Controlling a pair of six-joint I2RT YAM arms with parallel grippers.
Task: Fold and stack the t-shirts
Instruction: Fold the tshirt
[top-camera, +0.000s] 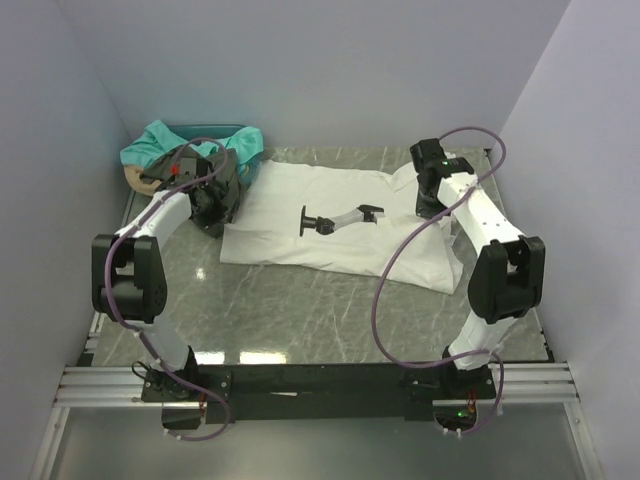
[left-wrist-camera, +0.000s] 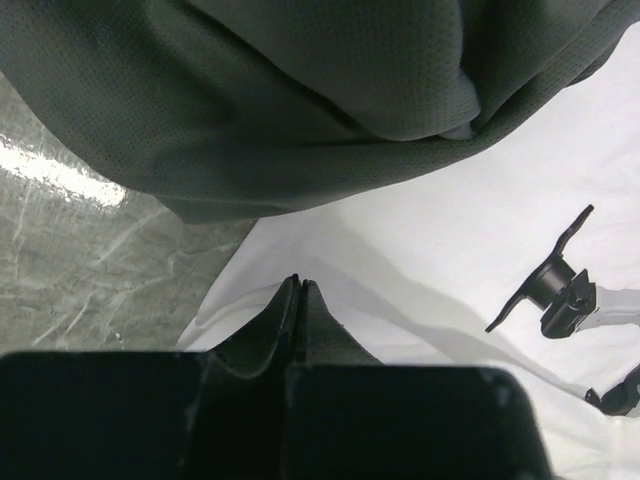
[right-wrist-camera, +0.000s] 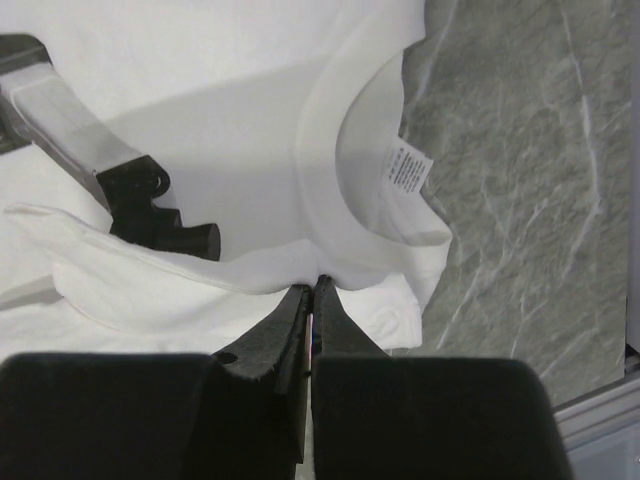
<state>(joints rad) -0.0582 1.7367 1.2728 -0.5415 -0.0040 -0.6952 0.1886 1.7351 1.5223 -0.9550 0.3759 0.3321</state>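
Three garments on the bench (top-camera: 300, 310): one white shirt (top-camera: 300, 195) spread in the middle, one dark grey shirt (top-camera: 222, 190) and one teal shirt (top-camera: 160, 140) bunched far left. My two pincers are pressed together: right pincer (right-wrist-camera: 315, 290) pinching the white shirt's collar edge, left pincer (left-wrist-camera: 298, 290) at its left edge.

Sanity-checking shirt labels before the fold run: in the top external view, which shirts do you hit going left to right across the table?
teal t-shirt → dark grey t-shirt → white t-shirt

Left black two-finger gripper (left-wrist-camera: 299, 288) and right black two-finger gripper (right-wrist-camera: 314, 290) both have fingers pressed together, arms reaching forward.
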